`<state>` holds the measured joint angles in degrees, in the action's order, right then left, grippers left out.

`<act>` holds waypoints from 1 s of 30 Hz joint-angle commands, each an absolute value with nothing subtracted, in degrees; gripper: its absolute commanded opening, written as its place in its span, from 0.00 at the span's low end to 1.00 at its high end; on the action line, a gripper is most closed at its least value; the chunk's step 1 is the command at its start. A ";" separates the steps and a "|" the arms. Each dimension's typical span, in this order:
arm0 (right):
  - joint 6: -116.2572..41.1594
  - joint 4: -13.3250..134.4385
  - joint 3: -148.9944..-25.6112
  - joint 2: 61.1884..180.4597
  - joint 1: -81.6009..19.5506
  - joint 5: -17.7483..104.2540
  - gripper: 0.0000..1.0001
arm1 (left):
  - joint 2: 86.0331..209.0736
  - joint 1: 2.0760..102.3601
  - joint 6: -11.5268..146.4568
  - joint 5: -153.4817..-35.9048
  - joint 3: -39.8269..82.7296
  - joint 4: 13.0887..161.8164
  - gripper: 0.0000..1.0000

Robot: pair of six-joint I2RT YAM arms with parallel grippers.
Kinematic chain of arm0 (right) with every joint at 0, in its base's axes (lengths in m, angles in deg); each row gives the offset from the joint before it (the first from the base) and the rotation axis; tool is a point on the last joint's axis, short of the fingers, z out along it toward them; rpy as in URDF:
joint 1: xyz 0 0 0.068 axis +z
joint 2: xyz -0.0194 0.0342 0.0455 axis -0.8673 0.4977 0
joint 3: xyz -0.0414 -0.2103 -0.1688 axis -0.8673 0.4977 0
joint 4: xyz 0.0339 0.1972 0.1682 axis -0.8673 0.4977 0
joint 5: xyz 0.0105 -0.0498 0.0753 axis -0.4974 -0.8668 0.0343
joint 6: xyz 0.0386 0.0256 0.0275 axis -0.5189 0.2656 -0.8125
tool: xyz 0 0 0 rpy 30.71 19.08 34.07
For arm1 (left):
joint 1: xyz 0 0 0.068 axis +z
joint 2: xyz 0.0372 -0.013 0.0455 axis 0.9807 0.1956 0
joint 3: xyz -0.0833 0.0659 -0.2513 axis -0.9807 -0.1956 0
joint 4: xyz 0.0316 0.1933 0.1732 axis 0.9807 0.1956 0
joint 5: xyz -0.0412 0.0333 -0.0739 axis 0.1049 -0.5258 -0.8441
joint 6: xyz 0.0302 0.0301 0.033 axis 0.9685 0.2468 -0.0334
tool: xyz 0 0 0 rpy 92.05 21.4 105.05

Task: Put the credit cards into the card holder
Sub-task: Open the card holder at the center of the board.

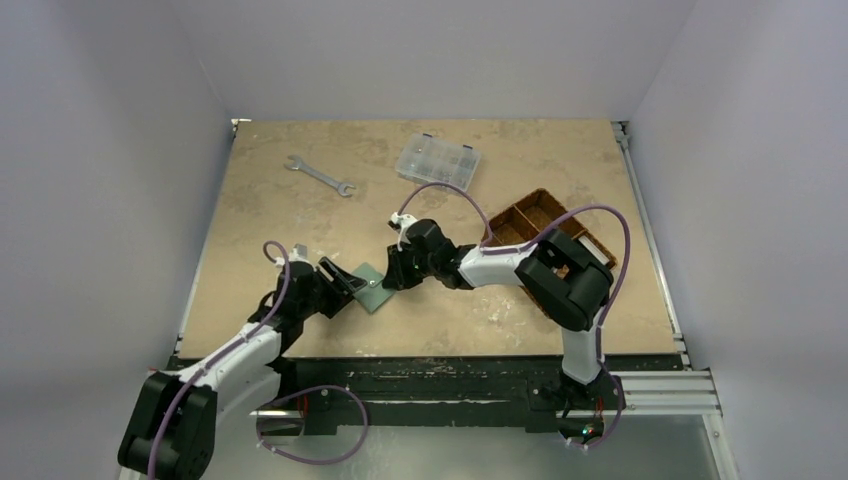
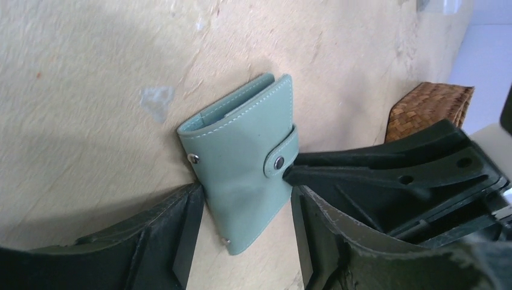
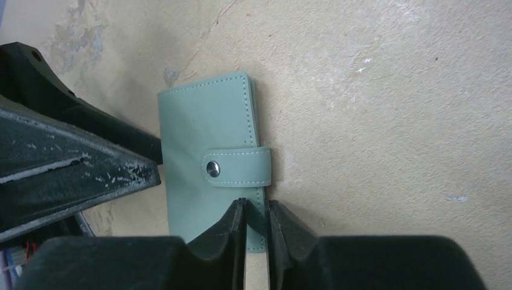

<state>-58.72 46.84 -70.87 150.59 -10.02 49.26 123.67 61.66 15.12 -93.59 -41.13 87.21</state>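
The card holder (image 1: 372, 287) is a sage-green wallet lying folded flat on the table, its strap snapped shut (image 2: 241, 145) (image 3: 202, 127). My left gripper (image 2: 244, 196) is open and straddles the wallet's near corner, with a fingertip close against each side. My right gripper (image 3: 256, 208) has come in from the opposite side. Its jaws stand narrow, closed on the wallet's stitched edge just below the strap. In the top view the left gripper (image 1: 350, 283) and the right gripper (image 1: 392, 280) meet at the wallet. The credit cards are in the right part of the woven basket.
A brown woven divided basket (image 1: 545, 225) (image 2: 428, 106) stands behind the right arm. A clear plastic compartment box (image 1: 438, 160) and a metal wrench (image 1: 320, 175) lie at the back of the table.
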 commanded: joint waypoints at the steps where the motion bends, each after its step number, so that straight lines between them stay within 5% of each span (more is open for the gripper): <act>1: -58.65 49.55 -67.53 154.36 -9.97 44.21 0.16 | 131.47 61.58 17.42 -94.04 -43.88 79.65 0.60; 18: -66.25 39.69 -61.76 154.15 -10.14 52.52 0.12 | 128.06 61.40 12.68 -110.73 -41.69 63.67 0.49; 30: -67.60 38.24 -61.05 154.01 -10.14 53.81 0.12 | 128.24 61.32 18.90 -105.56 -38.35 76.64 0.45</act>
<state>-67.60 32.28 -63.15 150.87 -11.84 52.04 127.70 62.44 15.69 -104.47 -41.77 68.52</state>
